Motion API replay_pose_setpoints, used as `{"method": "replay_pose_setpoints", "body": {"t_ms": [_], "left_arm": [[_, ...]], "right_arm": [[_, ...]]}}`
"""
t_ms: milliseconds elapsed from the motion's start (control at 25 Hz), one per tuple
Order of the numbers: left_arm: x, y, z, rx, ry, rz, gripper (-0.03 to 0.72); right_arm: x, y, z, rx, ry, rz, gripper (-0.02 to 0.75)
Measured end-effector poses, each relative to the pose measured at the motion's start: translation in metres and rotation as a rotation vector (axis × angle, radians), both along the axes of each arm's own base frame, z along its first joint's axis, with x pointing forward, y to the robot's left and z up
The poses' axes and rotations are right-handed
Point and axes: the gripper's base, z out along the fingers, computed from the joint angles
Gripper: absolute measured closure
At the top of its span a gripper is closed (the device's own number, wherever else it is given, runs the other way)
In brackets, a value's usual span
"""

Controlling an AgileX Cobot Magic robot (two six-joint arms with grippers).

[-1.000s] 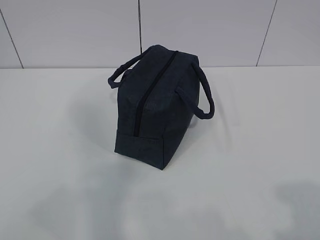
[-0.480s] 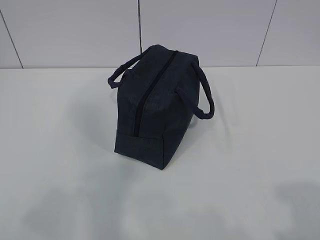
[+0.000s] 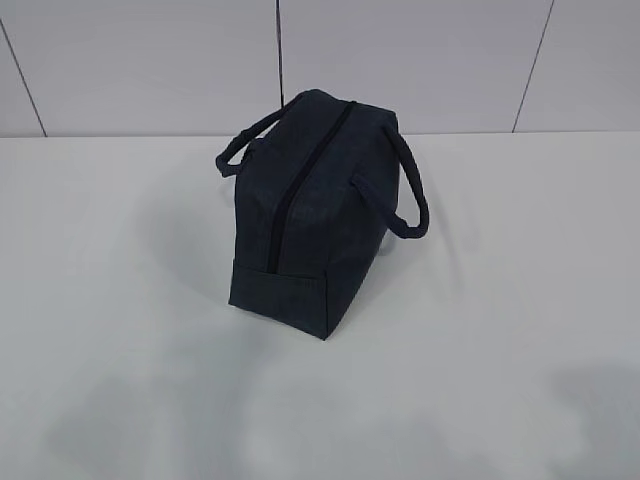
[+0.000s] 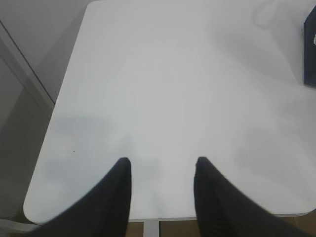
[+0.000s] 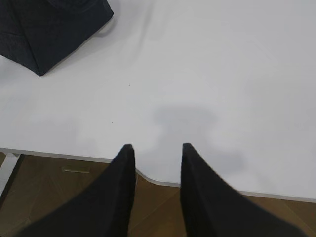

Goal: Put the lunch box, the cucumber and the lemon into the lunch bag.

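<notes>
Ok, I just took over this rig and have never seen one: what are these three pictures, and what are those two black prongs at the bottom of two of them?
One picture comes from a camera in front of the table, looking down at a slant. It shows the lunch bag, dark navy with two loop handles, standing on the white table with its top zipper closed. No arm shows there.

The other two come from cameras on the robot's wrists. The black prongs are gripper fingers. The left gripper hangs over bare table near its edge, jaws apart, holding nothing; a corner of the bag shows at far right. The right gripper also stands open and empty above the table's near edge, with the bag at top left.

No lunch box, cucumber or lemon shows in any view.
</notes>
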Motion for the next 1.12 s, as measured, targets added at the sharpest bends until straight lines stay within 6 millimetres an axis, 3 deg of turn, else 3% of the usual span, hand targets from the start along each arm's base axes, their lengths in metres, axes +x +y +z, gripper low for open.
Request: {"method": "replay_pose_setpoints", "body": {"t_ms": [1120], "left_arm": [[0.0000,0.0000,0.0000,0.000,0.000,0.000,0.449]], "right_arm": [[0.0000,0.0000,0.0000,0.000,0.000,0.000,0.489]]}}
